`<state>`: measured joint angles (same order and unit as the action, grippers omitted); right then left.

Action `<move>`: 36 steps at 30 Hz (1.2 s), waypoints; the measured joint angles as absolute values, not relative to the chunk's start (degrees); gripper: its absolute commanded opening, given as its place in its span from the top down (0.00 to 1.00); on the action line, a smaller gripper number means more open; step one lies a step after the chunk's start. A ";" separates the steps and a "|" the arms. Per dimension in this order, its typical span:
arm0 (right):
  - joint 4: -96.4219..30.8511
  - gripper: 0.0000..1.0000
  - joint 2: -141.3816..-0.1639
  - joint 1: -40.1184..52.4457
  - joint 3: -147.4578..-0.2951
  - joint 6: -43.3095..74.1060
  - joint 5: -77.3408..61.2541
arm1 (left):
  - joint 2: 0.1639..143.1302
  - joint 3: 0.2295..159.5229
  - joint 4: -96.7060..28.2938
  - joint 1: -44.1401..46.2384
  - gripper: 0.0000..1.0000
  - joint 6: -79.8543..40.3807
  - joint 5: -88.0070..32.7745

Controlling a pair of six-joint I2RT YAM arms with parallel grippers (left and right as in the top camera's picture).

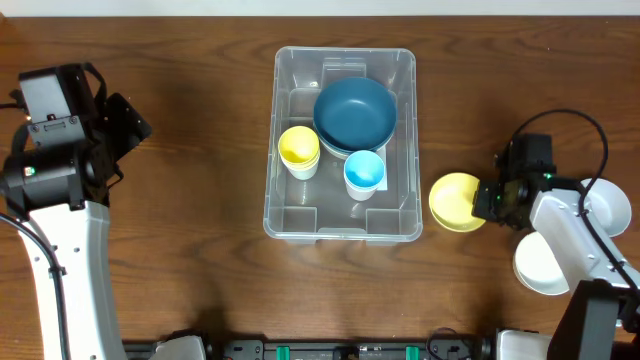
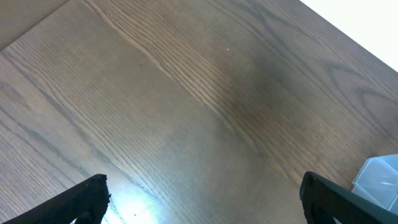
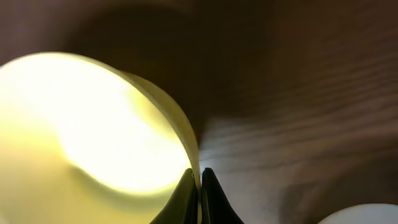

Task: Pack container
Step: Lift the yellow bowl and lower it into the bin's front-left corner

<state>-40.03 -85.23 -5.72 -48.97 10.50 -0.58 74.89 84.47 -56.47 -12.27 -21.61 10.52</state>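
Observation:
The clear plastic container (image 1: pixel 343 222) stands mid-table and holds stacked dark blue bowls (image 1: pixel 355 113), a yellow cup (image 1: pixel 299 150) and a light blue cup (image 1: pixel 364 173). To its right a yellow bowl (image 1: pixel 455 202) sits on the table. My right gripper (image 1: pixel 488 200) is shut on that bowl's right rim. In the right wrist view the yellow bowl (image 3: pixel 81 137) fills the left side, and my right gripper (image 3: pixel 199 174) pinches its thin wall. My left gripper (image 2: pixel 202 196) is open over bare wood at the far left, with a corner of the container (image 2: pixel 379 177) at the view's right edge.
Two white bowls (image 1: pixel 608 205) (image 1: pixel 545 262) lie at the right edge, partly under my right arm. The left arm (image 1: pixel 60 150) stands at the table's left side. Dark wood surrounds the container.

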 measured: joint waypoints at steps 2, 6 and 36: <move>-41.34 0.99 -85.23 -5.78 -52.58 10.70 -0.89 | 74.89 84.47 -56.47 -12.27 0.02 -21.61 10.55; -44.77 0.99 -85.19 -5.82 -61.84 11.49 -3.75 | 74.89 84.47 -56.49 -12.27 0.02 -21.61 10.52; -48.40 0.99 -86.91 39.33 -78.48 11.94 -0.60 | 74.89 84.47 -56.49 -12.27 0.02 -21.61 10.55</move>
